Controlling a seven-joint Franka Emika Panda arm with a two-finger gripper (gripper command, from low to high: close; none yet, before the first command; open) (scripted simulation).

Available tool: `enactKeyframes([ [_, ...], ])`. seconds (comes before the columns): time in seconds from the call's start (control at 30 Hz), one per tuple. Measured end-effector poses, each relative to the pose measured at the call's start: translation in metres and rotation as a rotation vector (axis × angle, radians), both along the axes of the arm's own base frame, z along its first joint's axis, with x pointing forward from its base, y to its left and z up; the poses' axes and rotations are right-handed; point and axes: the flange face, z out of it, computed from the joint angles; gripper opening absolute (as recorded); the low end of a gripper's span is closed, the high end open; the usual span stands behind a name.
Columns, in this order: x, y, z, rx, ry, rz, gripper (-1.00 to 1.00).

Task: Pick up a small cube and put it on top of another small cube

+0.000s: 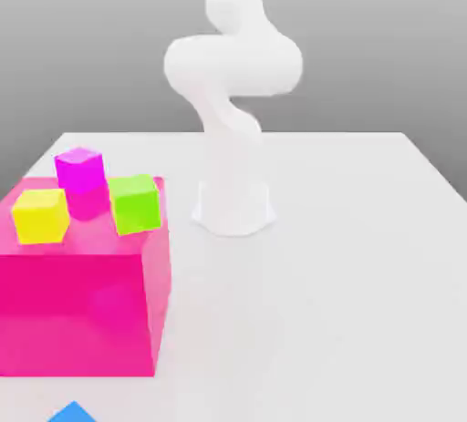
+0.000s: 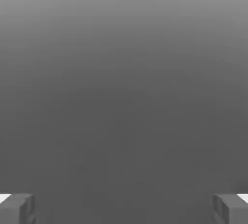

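- Worktop point(image 1: 365, 256): pale, flat, carries everything; grey backdrop behind.
- Robot arm point(image 1: 233, 65): white, base planted mid-worktop, rises w/ a bend, upper part runs out the top of exterior view.
- Big pink block point(image 1: 77, 311): at exterior view's left, on worktop, translucent-looking, 4 small cubes atop it.
- Jaws point(image 2: 124, 208): hand view, two grey fingertips point(image 2: 17, 208) far apart at opposite sides, wide open, nothing between them, nothing held; plain grey ahead.
- Lime-green cube point(image 1: 136, 202): on block top, near its right edge in exterior view, slightly rotated.
- Yellow cube point(image 1: 40, 215): on block top, front-left corner area.
- Magenta-purple cube point(image 1: 80, 171): on a small pink cube on block top toward the back, between yellow & green, apart from both; upright, a corner edge faces cam.
- Blue cube point(image 1: 72, 414): on worktop in front of the pink block, at bottom edge of exterior view, mostly cut off; top corner showing, turned corner-on. No long axis – cube.
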Motion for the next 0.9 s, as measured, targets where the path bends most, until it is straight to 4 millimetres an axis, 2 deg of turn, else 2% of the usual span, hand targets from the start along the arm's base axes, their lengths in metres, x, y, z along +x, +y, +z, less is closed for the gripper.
enactKeyframes([
  [0.23,0.081,-0.035,-0.089,-0.033,0.161,0.182,0.00],
  [0.47,0.138,-0.066,-0.192,-0.078,0.298,0.343,0.00],
  [0.67,0.165,-0.096,-0.287,-0.132,0.407,0.468,0.00],
  [0.9,0.174,-0.130,-0.393,-0.223,0.534,0.620,0.00],
])
